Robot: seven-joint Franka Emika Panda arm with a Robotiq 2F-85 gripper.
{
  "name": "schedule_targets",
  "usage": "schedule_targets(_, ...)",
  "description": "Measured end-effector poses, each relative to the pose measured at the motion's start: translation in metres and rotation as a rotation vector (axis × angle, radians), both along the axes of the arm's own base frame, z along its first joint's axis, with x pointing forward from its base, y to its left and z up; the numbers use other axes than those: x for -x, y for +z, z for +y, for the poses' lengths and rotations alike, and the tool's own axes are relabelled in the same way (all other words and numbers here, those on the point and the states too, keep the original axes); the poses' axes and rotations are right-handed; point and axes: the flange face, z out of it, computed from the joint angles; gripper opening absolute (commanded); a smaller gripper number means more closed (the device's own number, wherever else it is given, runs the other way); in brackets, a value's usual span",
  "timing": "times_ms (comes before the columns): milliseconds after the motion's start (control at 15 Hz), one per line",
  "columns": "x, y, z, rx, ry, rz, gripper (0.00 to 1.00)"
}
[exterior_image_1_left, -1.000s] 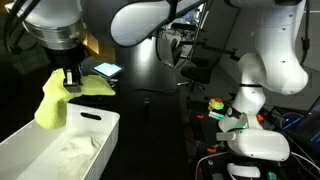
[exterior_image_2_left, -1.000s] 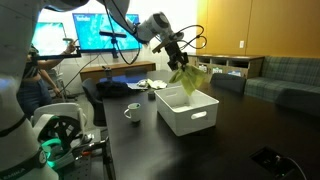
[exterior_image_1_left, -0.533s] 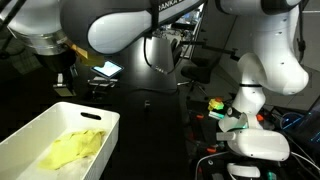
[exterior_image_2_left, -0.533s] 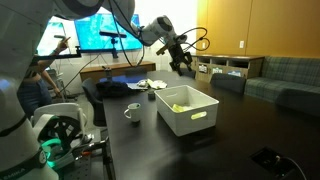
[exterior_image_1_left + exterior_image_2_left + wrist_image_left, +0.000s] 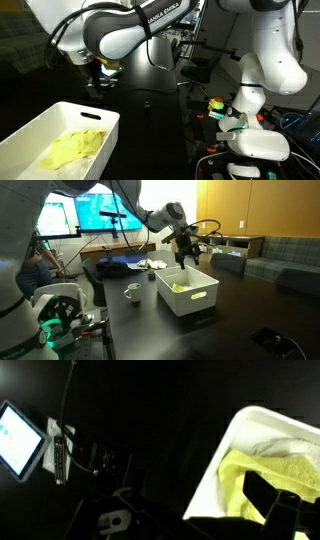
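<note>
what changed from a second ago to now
The gripper let go of the yellow cloth. A second ago the cloth hung from its fingers above the white bin; now it lies inside. The gripper, open and empty, has shifted sideways near the bin's far end. The bin and the mug stayed where they were.
</note>
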Motion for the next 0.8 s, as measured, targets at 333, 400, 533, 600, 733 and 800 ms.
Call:
schedule_targets(333, 0.042, -0.059, -0.082, -0.092, -0.177, 0.132, 1.0)
schedule_targets(400, 0.054, -0.071, -0.097, -0.12, -0.219, 0.151, 1.0)
schedule_targets(533, 0.079, -0.094, -0.127, -0.178, -0.308, 0.183, 1.0)
schedule_targets(600, 0.091, -0.105, -0.14, -0.207, -0.355, 0.196, 1.0)
schedule_targets(733, 0.117, -0.126, -0.164, -0.265, -0.451, 0.216, 1.0)
schedule_targets(800, 0.129, -0.136, -0.175, -0.292, -0.498, 0.223, 1.0)
